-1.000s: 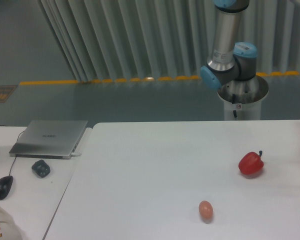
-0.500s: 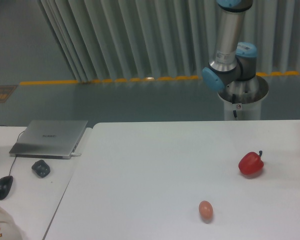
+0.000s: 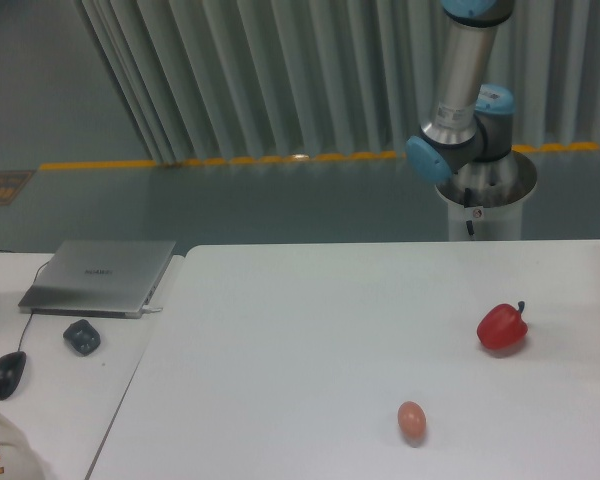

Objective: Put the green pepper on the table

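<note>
In the single fixed camera view, only a small change is recorded over the last second: the arm (image 3: 462,100) at the upper right of the frame has been swung slightly to the right, its blue-capped joint being carried a little rightward and lower, while its upper link is leaned further towards the top right corner. Nothing on either work surface has been displaced. The gripper is not included in the frame, so it cannot be told whether its fingers are open, closed or gripping anything. The green pepper (image 3: 81,336) is seen as a small dark lumpy shape at the left of the frame, resting on the smaller desk (image 3: 60,410), just below the closed laptop (image 3: 100,275) and up and to the right of the mouse (image 3: 7,373); it has not been picked up. The table (image 3: 300,330) fills the centre and right, with the red pepper (image 3: 502,328) at the right and the egg (image 3: 411,419) lower down, well apart from each other. From this it is judged that the task is at its very start, with the arm only being repositioned and the whole reach, grasp and transfer left to do. A faint mark is visible on the laptop lid, a small sticker on the arm's pedestal (image 3: 500,215), and yellow print at the lower left corner; none can be read.
</note>
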{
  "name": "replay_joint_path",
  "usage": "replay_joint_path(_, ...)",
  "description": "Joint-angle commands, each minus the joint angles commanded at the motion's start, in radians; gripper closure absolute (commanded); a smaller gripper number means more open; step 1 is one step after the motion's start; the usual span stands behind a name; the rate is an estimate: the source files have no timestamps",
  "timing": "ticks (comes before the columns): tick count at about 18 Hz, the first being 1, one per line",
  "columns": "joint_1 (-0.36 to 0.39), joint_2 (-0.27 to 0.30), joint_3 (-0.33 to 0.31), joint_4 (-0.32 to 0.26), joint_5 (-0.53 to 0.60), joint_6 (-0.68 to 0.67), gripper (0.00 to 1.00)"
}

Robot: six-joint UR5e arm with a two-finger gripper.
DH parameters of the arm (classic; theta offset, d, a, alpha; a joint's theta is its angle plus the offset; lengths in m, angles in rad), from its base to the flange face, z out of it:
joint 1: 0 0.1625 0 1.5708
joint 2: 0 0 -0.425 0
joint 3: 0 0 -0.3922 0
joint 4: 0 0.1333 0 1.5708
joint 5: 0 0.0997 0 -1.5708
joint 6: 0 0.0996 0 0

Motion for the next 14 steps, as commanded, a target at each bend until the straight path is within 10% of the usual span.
replay_joint_path(14, -0.009, -0.08, 0.021, 0.069, 0.0, -0.029, 0.0)
